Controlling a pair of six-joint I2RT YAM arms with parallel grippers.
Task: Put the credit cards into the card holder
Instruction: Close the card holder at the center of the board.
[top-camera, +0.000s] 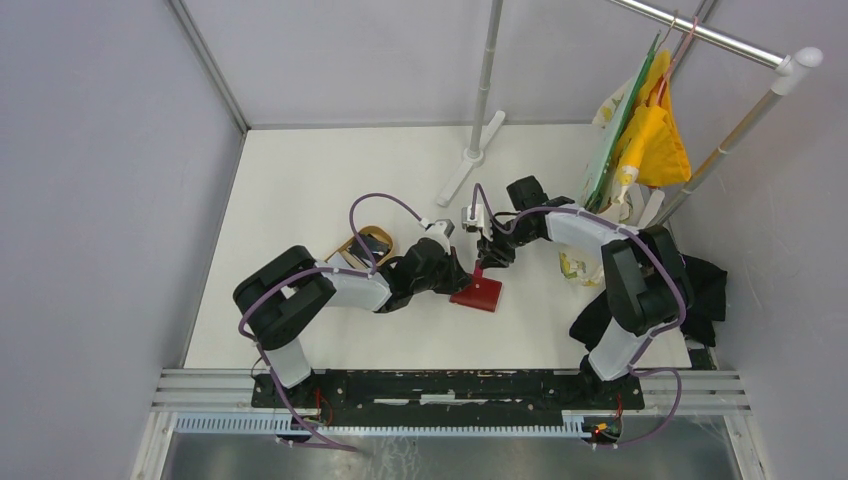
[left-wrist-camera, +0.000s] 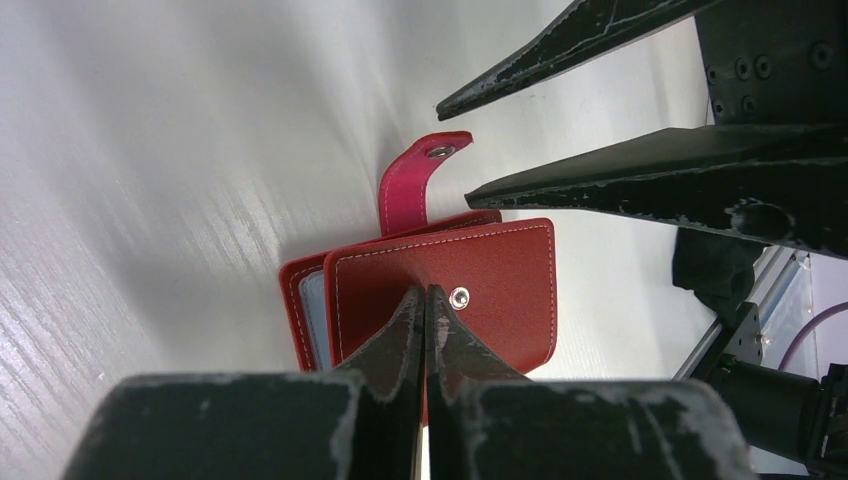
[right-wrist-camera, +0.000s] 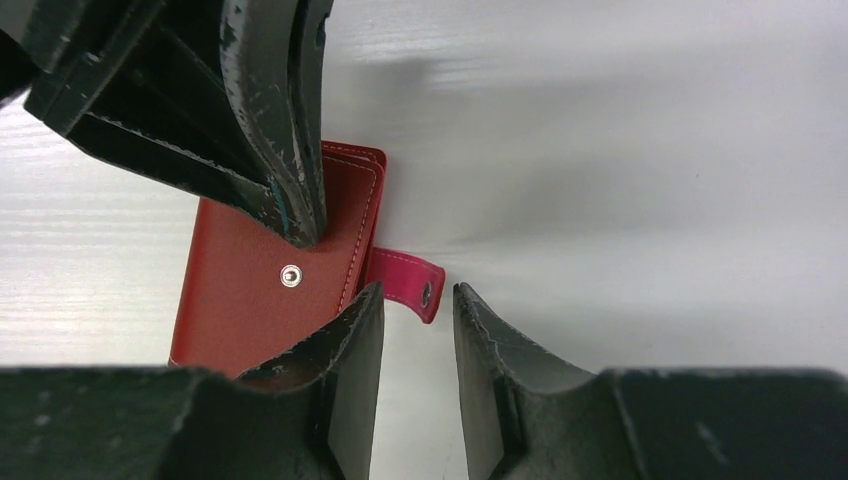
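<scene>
The red card holder (top-camera: 480, 293) lies closed at mid-table with its snap tab (left-wrist-camera: 412, 185) undone and sticking out. A grey-blue pocket edge (left-wrist-camera: 312, 312) shows under the cover. My left gripper (left-wrist-camera: 425, 293) is shut, and its tips rest on the red cover (left-wrist-camera: 500, 270) beside the snap stud. My right gripper (right-wrist-camera: 418, 290) is open, and the pink-red tab (right-wrist-camera: 405, 280) lies between its fingertips without being clamped. Its left finger (right-wrist-camera: 345, 335) overlaps the holder's corner. Dark flat shapes in the oval wooden tray (top-camera: 352, 243) may be the credit cards; I cannot tell.
A white pole stand (top-camera: 470, 160) rises at the back centre. A rail at the right carries yellow and green cloths (top-camera: 650, 130). A black cloth (top-camera: 705, 290) lies by the right arm's base. Grey walls close in the table's left, back and right sides.
</scene>
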